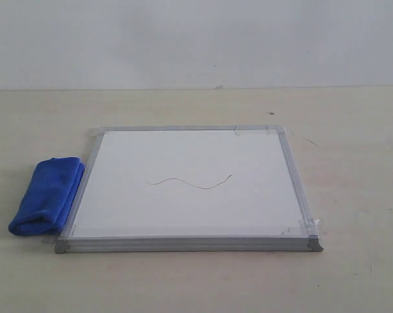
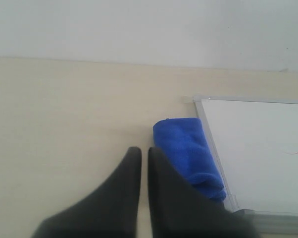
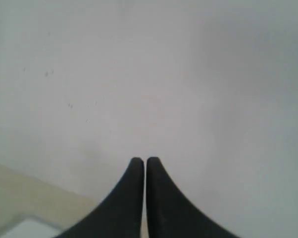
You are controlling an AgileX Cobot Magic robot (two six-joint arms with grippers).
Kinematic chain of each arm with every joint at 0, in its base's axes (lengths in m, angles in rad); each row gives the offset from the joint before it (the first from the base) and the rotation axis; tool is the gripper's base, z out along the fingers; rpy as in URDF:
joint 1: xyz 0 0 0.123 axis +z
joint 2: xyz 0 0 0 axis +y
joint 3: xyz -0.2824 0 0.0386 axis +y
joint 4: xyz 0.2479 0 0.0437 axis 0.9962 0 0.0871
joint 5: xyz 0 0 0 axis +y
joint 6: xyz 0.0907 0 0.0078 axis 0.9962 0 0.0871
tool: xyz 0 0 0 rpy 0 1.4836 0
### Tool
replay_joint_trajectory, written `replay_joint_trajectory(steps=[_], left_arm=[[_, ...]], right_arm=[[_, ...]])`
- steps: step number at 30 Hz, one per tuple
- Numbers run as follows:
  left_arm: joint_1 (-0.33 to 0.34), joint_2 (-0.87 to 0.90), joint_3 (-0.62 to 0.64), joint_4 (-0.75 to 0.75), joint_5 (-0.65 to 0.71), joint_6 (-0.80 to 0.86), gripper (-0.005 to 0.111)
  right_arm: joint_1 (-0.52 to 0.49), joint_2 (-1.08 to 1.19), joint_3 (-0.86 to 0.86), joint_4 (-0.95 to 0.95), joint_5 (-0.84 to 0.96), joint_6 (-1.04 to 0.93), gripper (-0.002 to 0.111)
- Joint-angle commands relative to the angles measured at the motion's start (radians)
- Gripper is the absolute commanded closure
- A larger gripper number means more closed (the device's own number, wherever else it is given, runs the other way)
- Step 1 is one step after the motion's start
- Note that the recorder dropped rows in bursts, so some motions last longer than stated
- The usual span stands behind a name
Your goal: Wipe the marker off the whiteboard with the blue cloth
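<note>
The whiteboard (image 1: pixel 190 189) lies flat on the table, silver-framed, with tape at its corners. A thin dark wavy marker line (image 1: pixel 191 182) runs across its middle. The folded blue cloth (image 1: pixel 45 194) rests on the table against the board's left frame. Neither arm shows in the exterior view. In the left wrist view the cloth (image 2: pixel 188 153) lies beside the board's corner (image 2: pixel 253 148), just off my left gripper (image 2: pixel 144 150), which is shut and empty with a narrow slit between its black fingers. My right gripper (image 3: pixel 142 160) is shut, empty, and faces the pale wall.
The board and cloth sit on a pale beige table (image 1: pixel 353 130). A plain white wall (image 1: pixel 196 39) stands behind it. A strip of table (image 3: pixel 20 193) shows in the right wrist view, low beside the fingers.
</note>
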Motion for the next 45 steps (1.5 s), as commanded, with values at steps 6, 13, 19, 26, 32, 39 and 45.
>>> replay_joint_trajectory(steps=[6,13,19,26,32,39,45], left_arm=[[0.001,-0.003,0.004,0.003,-0.009,0.0,0.102],[0.001,-0.003,0.004,0.003,-0.011,0.0,0.102],[0.001,-0.003,0.004,0.003,-0.011,0.0,0.102],[0.001,-0.003,0.004,0.003,-0.011,0.0,0.102],[0.001,-0.003,0.004,0.003,-0.011,0.0,0.102],[0.001,-0.003,0.004,0.003,-0.011,0.0,0.102],[0.001,-0.003,0.004,0.003,-0.011,0.0,0.102]], right_arm=[[0.252,0.606,-0.161,0.057,0.064,-0.126,0.093],[0.525,1.1,-0.272,0.059,-0.136,0.083,0.091],[0.6,1.373,-0.551,0.059,-0.008,0.252,0.053],[0.637,1.73,-0.929,0.066,-0.06,0.285,0.05],[0.637,1.937,-1.069,0.08,-0.11,0.368,0.038],[0.637,2.096,-1.203,0.08,-0.107,0.406,0.037],[0.637,2.15,-1.215,0.08,-0.158,0.44,0.036]])
